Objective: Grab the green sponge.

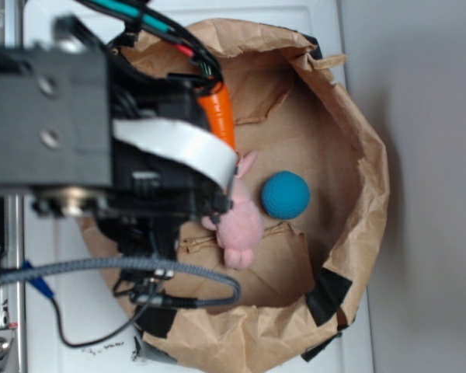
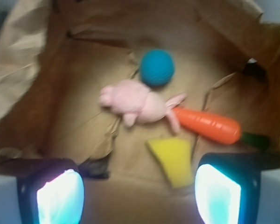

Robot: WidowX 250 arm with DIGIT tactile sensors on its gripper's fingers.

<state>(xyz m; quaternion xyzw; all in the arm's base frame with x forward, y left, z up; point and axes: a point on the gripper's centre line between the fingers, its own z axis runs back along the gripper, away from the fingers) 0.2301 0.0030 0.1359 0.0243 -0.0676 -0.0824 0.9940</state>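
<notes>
Gripper: two glowing pale-blue finger pads at the lower left and lower right of the wrist frame, set wide apart with nothing between them, hovering above the floor of the bag. From the exterior view its tips are hidden under the black arm body filling the upper left of the frame.

Green sponge: yellow wedge-shaped foam piece, matte, lying flat on the brown paper at lower centre of the wrist frame, narrow end toward the lower right. It sits between the two pads but nearer the right one, apart from both as far as the blurred picture lets one judge. Not visible in the exterior view.

Pink plush bunny: lying on its side at centre of the wrist frame, ears toward the right, just above the sponge.

Orange toy carrot with dark green stem: right of centre, its tip at the bunny's ears, stem toward the right edge.

Teal-blue crocheted ball: upper centre, just beside the bunny.

Crumpled brown paper bag: open-topped, walls rolled down, black tape patches at the lower rim; holds all four items.

White table surface: lower left of the exterior frame, beneath the bag.
</notes>
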